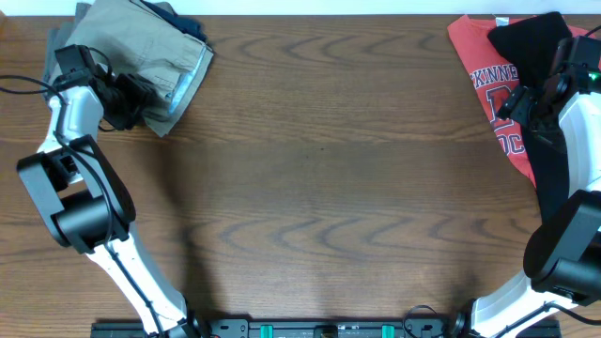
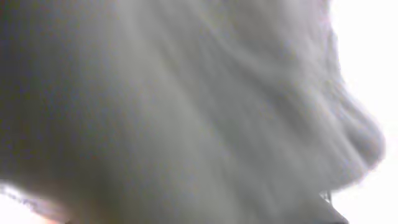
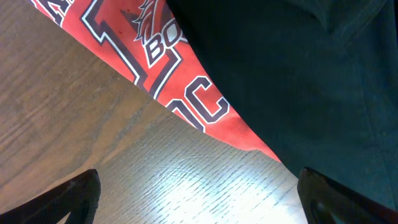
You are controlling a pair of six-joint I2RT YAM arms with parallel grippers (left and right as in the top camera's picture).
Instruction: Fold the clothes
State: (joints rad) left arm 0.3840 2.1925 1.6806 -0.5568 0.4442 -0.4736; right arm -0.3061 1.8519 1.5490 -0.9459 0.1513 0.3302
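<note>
The tan khaki trousers [image 1: 141, 47] lie folded at the table's far left corner, on top of a navy garment [image 1: 183, 21]. My left gripper [image 1: 127, 97] is at their front edge. Its wrist view shows only blurred pale cloth [image 2: 186, 112], with the fingers hidden. The red white-printed T-shirt [image 1: 488, 80] lies at the far right with black trousers [image 1: 531, 47] on top of it. Both also show in the right wrist view, the T-shirt [image 3: 130, 43] and the black trousers [image 3: 298, 74]. My right gripper [image 3: 199, 199] is open and empty, well above the shirt's edge.
The wooden table [image 1: 319, 178] spans the overhead view. The arm bases stand at the front edge, left [image 1: 75, 211] and right [image 1: 563, 253]. A black cable [image 1: 19, 84] runs by the left arm.
</note>
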